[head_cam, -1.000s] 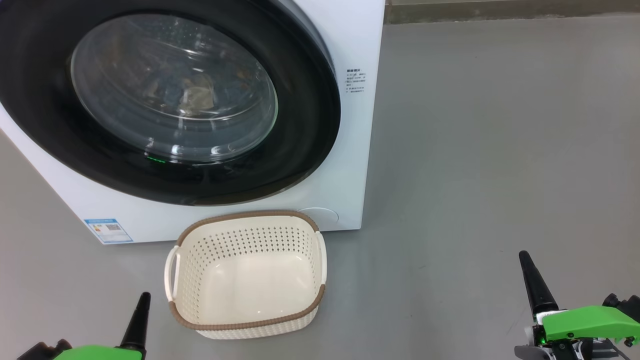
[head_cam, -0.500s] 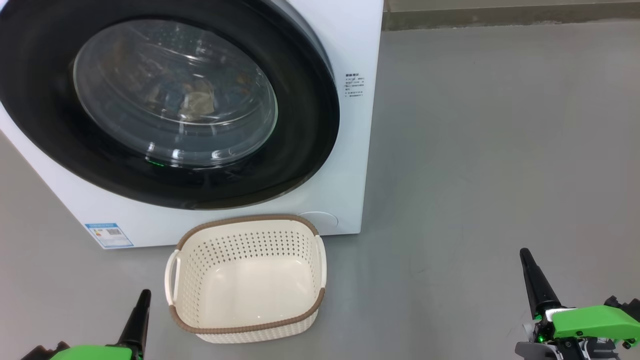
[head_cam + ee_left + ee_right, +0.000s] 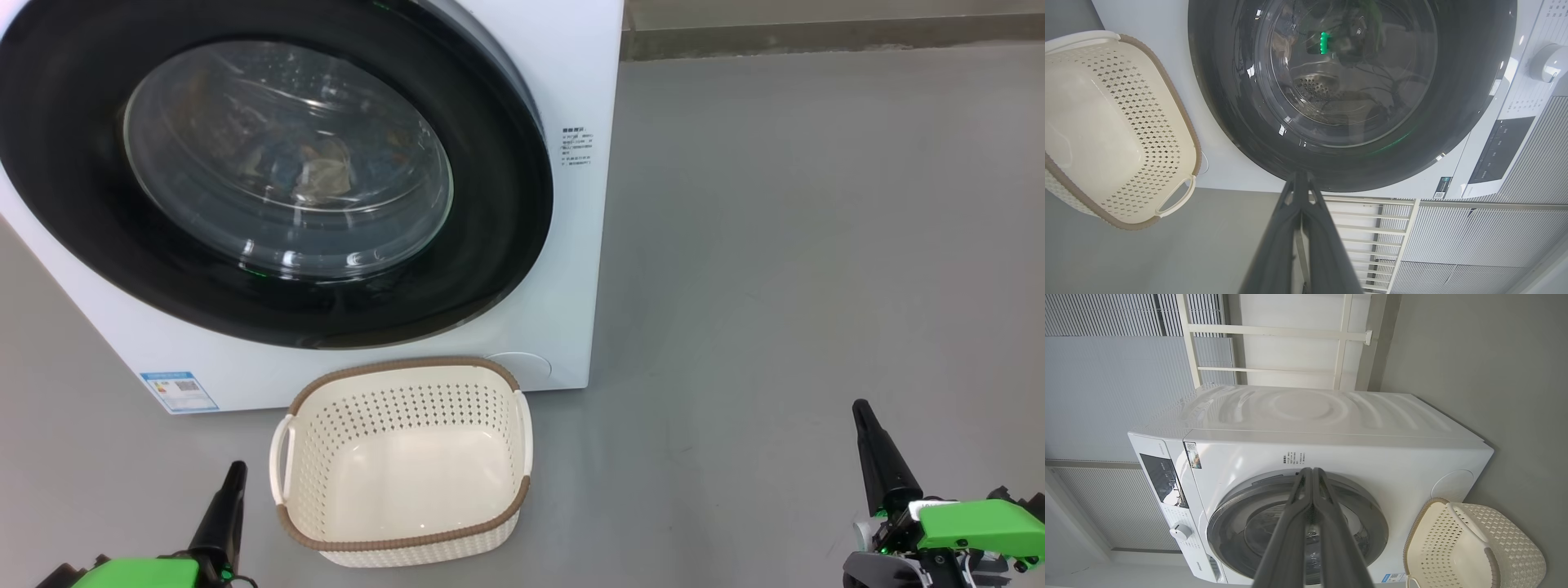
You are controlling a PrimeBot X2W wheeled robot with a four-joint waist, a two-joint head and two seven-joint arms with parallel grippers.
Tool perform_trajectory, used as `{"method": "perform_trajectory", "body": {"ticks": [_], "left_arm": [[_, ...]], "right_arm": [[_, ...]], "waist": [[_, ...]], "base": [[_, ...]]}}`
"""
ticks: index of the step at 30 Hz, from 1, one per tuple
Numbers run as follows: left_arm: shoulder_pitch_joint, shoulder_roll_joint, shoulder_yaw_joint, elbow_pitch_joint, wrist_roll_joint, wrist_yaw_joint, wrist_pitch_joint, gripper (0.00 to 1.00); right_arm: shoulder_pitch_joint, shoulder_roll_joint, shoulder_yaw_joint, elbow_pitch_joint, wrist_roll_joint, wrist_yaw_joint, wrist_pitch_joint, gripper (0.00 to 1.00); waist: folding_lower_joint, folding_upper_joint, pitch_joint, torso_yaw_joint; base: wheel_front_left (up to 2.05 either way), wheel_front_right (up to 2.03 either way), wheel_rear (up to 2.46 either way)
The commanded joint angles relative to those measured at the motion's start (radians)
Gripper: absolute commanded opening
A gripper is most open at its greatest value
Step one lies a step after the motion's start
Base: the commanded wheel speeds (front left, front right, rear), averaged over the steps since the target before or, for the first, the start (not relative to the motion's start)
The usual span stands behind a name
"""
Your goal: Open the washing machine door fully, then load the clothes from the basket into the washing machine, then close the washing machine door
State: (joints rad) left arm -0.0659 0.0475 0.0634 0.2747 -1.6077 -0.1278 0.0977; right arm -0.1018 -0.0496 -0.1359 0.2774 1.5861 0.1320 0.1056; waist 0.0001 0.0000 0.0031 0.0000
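Perforated oval basket (image 3: 392, 406), glossy round door (image 3: 286, 163)

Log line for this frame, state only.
door: shut; basket: empty; clothes: behind door glass; left end effector: shut, empty; right end effector: shut, empty

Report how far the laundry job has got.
Looks done: the basket sits empty, the clothes show behind the glass, and the washing machine door is closed. In hand: nothing; left claw and right claw are shut and empty. Left: nothing visible.
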Motion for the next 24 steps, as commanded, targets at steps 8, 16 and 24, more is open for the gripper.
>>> {"method": "perform_trajectory", "body": {"ticks": [8, 16, 24], "left_arm": [[-0.041, 0.012, 0.038, -0.030, -0.011, -0.003, 0.006, 0.00], [-0.041, 0.011, 0.040, -0.030, -0.010, -0.003, 0.007, 0.00], [-0.041, 0.010, 0.041, -0.030, -0.009, -0.003, 0.008, 0.00]], "right_arm": [[-0.006, -0.001, 0.021, -0.033, 0.022, -0.001, 0.009, 0.00], [-0.006, -0.001, 0.021, -0.033, 0.022, -0.001, 0.008, 0.00], [-0.006, -0.001, 0.021, -0.033, 0.022, -0.001, 0.008, 0.00]], "waist": [[-0.0001, 0.0000, 0.000, 0.000], [-0.0001, 0.0000, 0.000, 0.000], [-0.0001, 0.0000, 0.000, 0.000]], "base": [[0.00, 0.00, 0.00], [0.00, 0.00, 0.00], [0.00, 0.00, 0.00]]}}
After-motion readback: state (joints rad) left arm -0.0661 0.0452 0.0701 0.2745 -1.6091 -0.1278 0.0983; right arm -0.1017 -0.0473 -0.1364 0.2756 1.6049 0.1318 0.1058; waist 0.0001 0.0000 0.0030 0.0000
